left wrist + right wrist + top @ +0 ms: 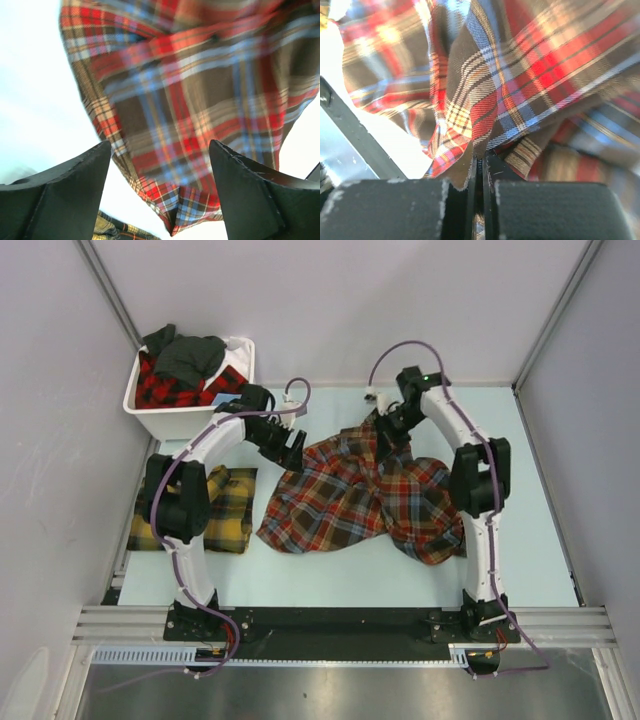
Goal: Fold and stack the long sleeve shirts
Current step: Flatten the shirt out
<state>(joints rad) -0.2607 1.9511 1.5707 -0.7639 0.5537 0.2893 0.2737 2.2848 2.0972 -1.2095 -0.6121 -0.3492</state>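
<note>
A red-brown plaid shirt with blue lines (350, 495) lies crumpled in the middle of the table. My right gripper (388, 436) is shut on a fold of its far edge (485, 115). My left gripper (293, 450) is open and empty, hovering over the shirt's left edge (200, 125). Its fingers (75, 185) stand wide apart above the cloth. A folded yellow-and-dark-green plaid shirt (228, 508) lies at the left, partly under my left arm. A corner of it shows in the left wrist view (117, 229).
A white bin (190, 380) at the back left holds a red-black plaid shirt (165, 390) and a dark grey one (190, 355). Grey walls close in the table on three sides. The near metal rail (340, 625) carries both arm bases.
</note>
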